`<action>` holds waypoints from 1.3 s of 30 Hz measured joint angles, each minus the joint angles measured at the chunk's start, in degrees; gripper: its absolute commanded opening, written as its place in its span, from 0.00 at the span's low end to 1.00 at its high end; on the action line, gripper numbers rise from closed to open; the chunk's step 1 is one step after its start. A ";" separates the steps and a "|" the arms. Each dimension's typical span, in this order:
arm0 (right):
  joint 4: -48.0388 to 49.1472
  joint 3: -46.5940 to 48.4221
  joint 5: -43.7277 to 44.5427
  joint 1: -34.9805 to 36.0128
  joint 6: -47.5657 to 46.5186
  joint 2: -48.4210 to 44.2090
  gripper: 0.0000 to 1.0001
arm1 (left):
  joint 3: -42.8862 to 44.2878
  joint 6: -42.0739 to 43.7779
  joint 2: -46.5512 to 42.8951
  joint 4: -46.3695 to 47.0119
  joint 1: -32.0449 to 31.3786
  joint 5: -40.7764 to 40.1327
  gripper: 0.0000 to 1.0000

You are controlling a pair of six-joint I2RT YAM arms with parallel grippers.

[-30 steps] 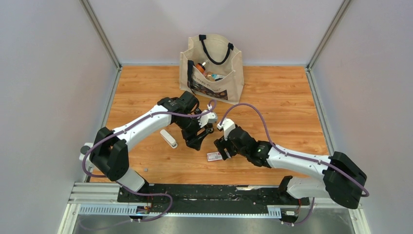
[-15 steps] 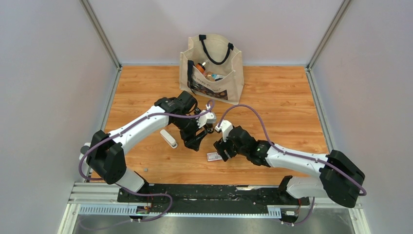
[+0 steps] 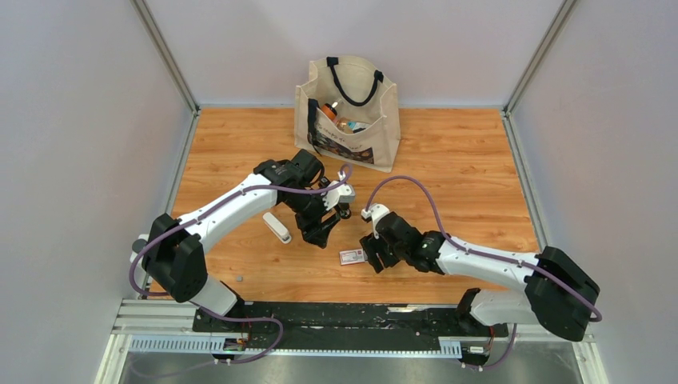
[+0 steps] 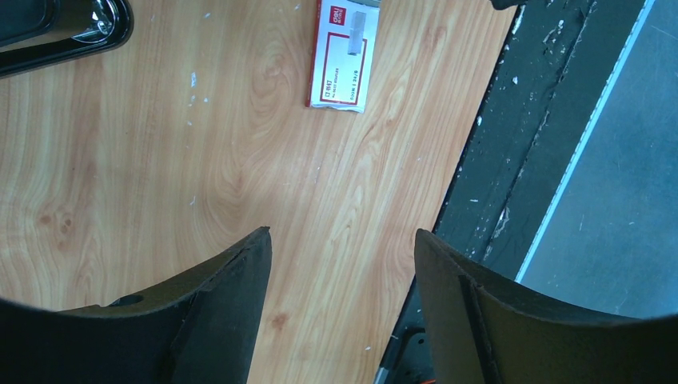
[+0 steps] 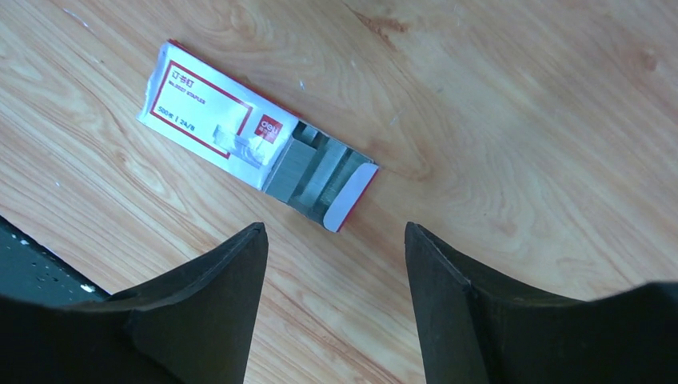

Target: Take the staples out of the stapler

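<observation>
The black stapler (image 4: pixel 64 28) lies on the wooden table, only its shiny rounded end showing at the top left of the left wrist view. From above, the stapler (image 3: pixel 345 213) is a small dark shape between the two grippers. Grey staples (image 5: pixel 316 172) sit in the open end of a red-and-white box (image 5: pixel 212 108). My left gripper (image 4: pixel 342 234) hovers open over bare wood, short of the stapler, with nothing between its fingers. My right gripper (image 5: pixel 334 226) is open and empty just behind the box's open end. Any staples inside the stapler are hidden.
A short white oblong object (image 3: pixel 277 227) lies left of the left gripper (image 3: pixel 320 234). A canvas tote bag (image 3: pixel 348 112) holding items stands at the back. A tiny grey bit (image 3: pixel 239 278) lies near the front left. The black rail (image 4: pixel 512 160) runs along the near edge.
My right gripper has drawn back toward the near edge, now beside the red-and-white box, and its jaws have narrowed a little. The left arm shifted slightly left early on, then stayed still.
</observation>
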 measured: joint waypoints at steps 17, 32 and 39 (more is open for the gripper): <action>-1.11 0.70 0.33 0.00 1.22 4.52 0.65 | 0.00 0.00 0.00 -0.02 -0.02 0.11 0.74; 1.09 2.12 1.84 -0.15 1.86 7.32 0.61 | -1.66 0.48 0.48 0.24 -0.81 0.28 0.74; 2.82 2.60 2.19 -1.92 2.54 7.08 0.57 | -2.49 1.33 0.96 1.55 -4.09 -1.66 0.78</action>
